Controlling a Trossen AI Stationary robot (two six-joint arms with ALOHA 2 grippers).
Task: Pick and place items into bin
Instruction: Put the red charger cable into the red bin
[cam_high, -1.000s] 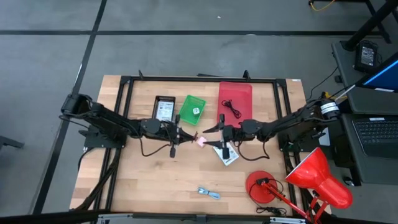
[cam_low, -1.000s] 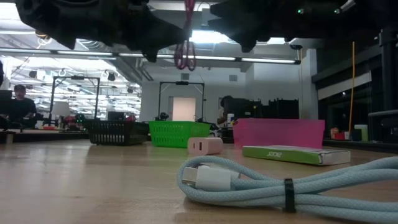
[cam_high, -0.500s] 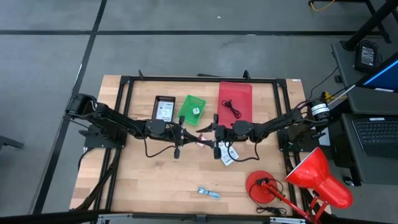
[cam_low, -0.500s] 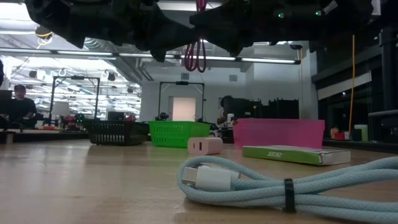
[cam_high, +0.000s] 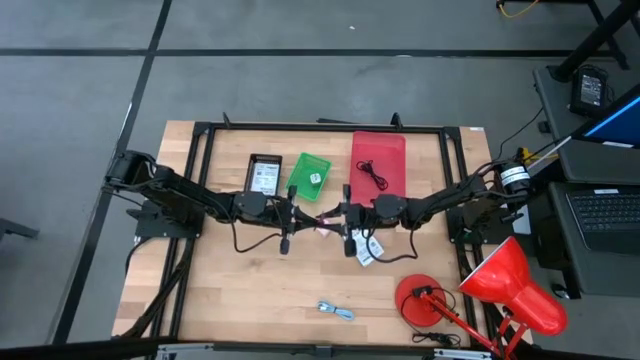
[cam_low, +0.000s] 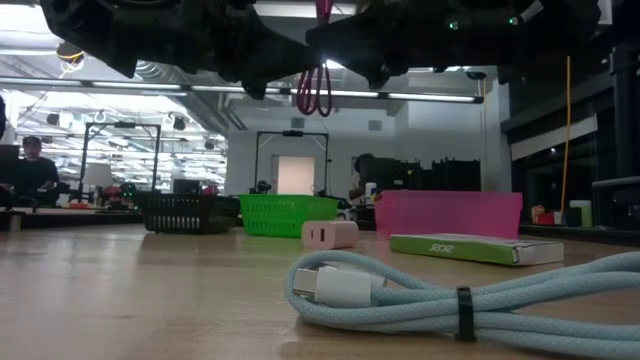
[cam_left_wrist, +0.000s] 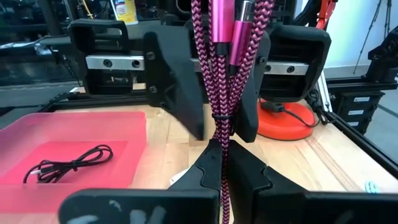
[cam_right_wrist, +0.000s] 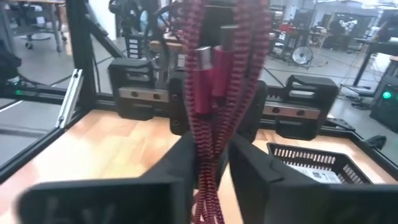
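Observation:
A magenta braided cord bundle (cam_high: 322, 218) hangs high over the table's middle between my two grippers, its loop (cam_low: 313, 92) hanging down. My left gripper (cam_high: 303, 216) and my right gripper (cam_high: 338, 215) face each other, the left shut on it, the right closing around it. A pale pink cube (cam_low: 330, 234) and a white packet (cam_high: 366, 249) lie on the table below. A blue-white cable (cam_high: 336, 311) lies near the front. The green bin (cam_high: 308, 174) holds a die (cam_high: 314, 178). The red bin (cam_high: 378, 158) holds a black cord (cam_high: 375, 173). My left gripper pinches the bundled strands (cam_left_wrist: 222, 163) between its two fingers, level, from the table's left, across the cord. The cord is lifted clear and hangs upright. My right gripper is closing on the same bundle (cam_right_wrist: 208, 167) between its two fingers, level, from the table's right, across the strands. The cord's plugs (cam_right_wrist: 208, 62) show beyond the fingers.
A black basket (cam_high: 265, 176) with a printed packet stands left of the green bin. A red desk lamp (cam_high: 500, 290) stands at the front right corner. A dark frame (cam_high: 320, 128) borders the far work area. Bare wood lies at the front left.
My right gripper has gone toward the table's left edge, up to the cord that my left gripper holds. My left gripper has gone a little to the right with it. The cord has stayed lifted, hanging. In the last half second my right gripper has been closing.

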